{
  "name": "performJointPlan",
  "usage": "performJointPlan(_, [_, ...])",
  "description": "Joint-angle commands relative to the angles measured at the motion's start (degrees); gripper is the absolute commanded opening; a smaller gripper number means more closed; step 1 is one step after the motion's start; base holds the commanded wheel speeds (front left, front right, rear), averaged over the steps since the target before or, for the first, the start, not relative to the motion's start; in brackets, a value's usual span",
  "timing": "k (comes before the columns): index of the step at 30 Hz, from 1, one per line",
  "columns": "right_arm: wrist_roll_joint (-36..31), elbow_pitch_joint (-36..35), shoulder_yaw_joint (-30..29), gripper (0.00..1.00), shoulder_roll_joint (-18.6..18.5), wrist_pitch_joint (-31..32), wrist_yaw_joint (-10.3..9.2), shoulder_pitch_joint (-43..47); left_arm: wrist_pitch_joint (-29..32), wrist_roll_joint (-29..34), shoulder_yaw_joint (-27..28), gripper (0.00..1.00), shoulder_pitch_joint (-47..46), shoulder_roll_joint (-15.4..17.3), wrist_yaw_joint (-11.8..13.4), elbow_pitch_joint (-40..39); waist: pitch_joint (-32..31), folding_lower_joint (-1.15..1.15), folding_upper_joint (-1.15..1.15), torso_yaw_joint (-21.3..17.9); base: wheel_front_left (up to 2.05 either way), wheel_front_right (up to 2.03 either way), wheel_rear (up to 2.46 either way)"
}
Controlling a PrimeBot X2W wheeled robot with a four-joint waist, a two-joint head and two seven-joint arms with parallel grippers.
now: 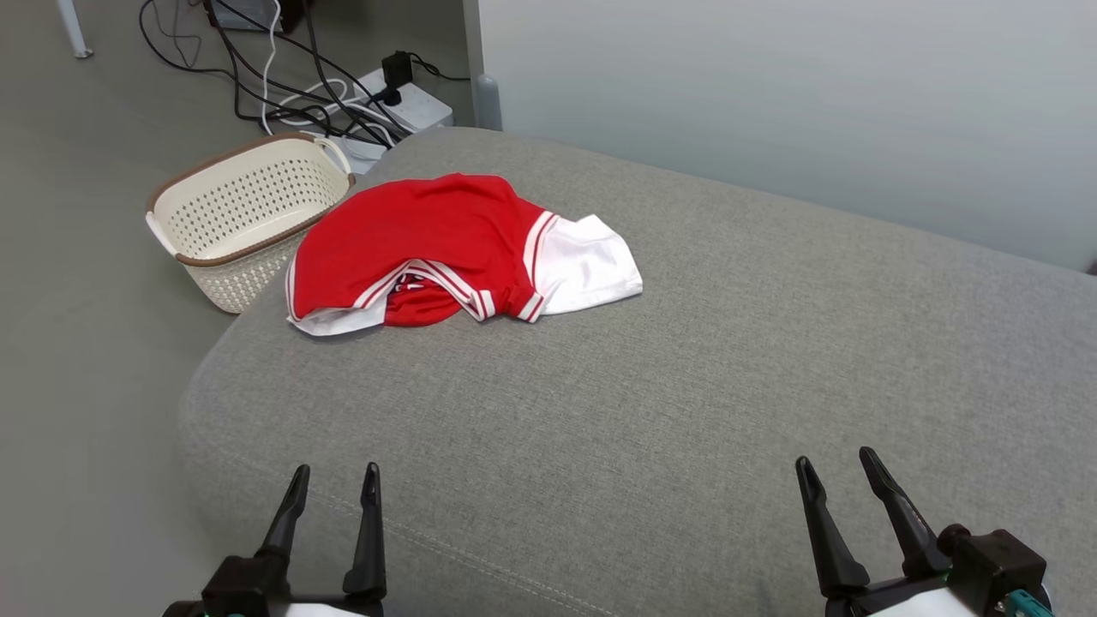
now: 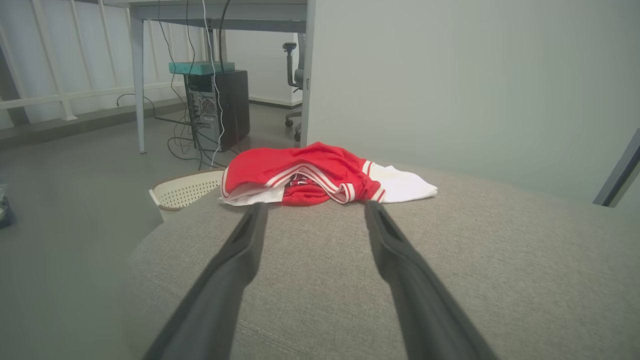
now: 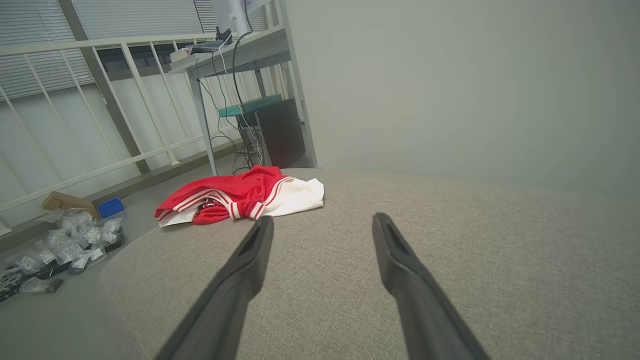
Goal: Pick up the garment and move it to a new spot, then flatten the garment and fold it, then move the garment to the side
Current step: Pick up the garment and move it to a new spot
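Left end effector (image 1: 335, 470): over the cushion's near edge, fingers spread wide, holding nothing.
Right end effector (image 1: 834, 457): likewise wide apart, empty.
Garment (image 1: 428, 236): red, white trim, crumpled at the far left corner of the grey cushion (image 1: 686, 386), well apart from both.
Basket (image 1: 248, 214): cream, on the floor beside that corner.

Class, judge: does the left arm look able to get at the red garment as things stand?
Probably yes. The open left gripper points toward the garment on the grey cushion, with only bare fabric between them; it would need to stretch forward.
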Motion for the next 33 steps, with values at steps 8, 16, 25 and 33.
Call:
performJointPlan(8, [0.5,-1.0,2.1,1.00,-2.9,-0.3,0.08,-4.1,-0.3,-4.5,3.2,1.00,-9.1,0.1,1.5,3.0,3.2,0.00,0.00,-2.8,0.00,0.00,0.00])
performJointPlan(16, [0.4,-1.0,3.3,1.00,-6.1,-0.3,0.08,-8.5,-0.3,-8.4,5.4,1.00,-19.1,0.1,2.9,8.7,9.0,0.00,0.00,-6.1,0.00,0.00,0.00])
performJointPlan(25, [0.7,-0.5,5.2,1.00,-10.8,-0.3,0.08,-13.2,-0.3,-9.1,9.2,1.00,-35.3,0.1,1.9,21.1,17.7,0.00,0.00,-8.2,0.00,0.00,0.00])
performJointPlan(33, [1.5,-1.0,7.6,1.00,-14.7,-0.3,0.08,-16.8,-0.3,-11.5,11.7,1.00,-48.4,0.1,0.2,32.7,23.5,0.00,0.00,-8.6,0.00,0.00,0.00])
